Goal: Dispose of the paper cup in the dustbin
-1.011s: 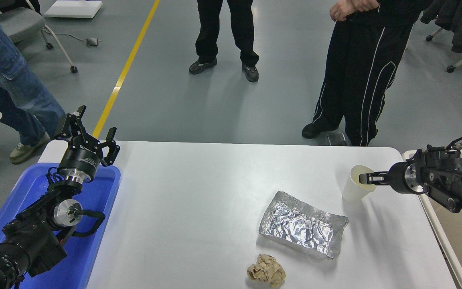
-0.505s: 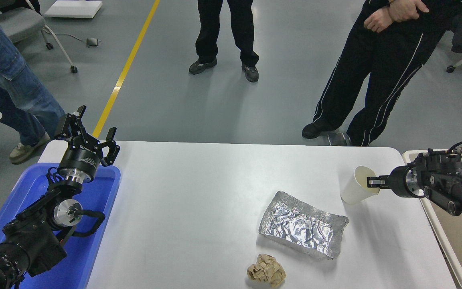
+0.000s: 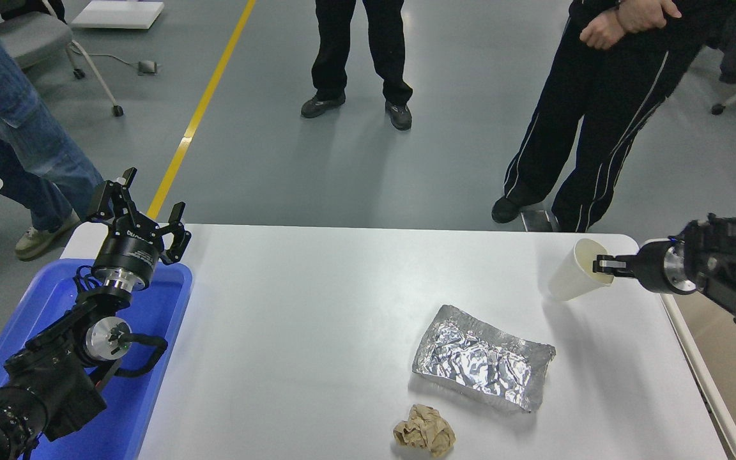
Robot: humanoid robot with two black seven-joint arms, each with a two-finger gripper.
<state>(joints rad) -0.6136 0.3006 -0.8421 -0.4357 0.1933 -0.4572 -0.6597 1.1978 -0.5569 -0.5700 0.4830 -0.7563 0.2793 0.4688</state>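
Note:
The cream-white paper cup (image 3: 572,279) hangs tilted in the air above the table's far right corner, its mouth turned toward the right arm. My right gripper (image 3: 604,264) is shut on the cup's rim, one finger inside the mouth. The beige dustbin (image 3: 703,377) stands beside the table's right edge, below and right of the cup; only its left rim and part of the inside show. My left gripper (image 3: 144,211) is open and parked at the far left above the blue bin.
A crinkled silver foil packet (image 3: 482,356) and a crumpled brown paper ball (image 3: 424,430) lie on the white table (image 3: 317,332). A bright blue bin (image 3: 151,358) stands at the left. Several people stand beyond the far edge.
My right gripper has lifted the cup off the table and carried it up and to the right, tilting it more. The person at the far right has shifted stance.

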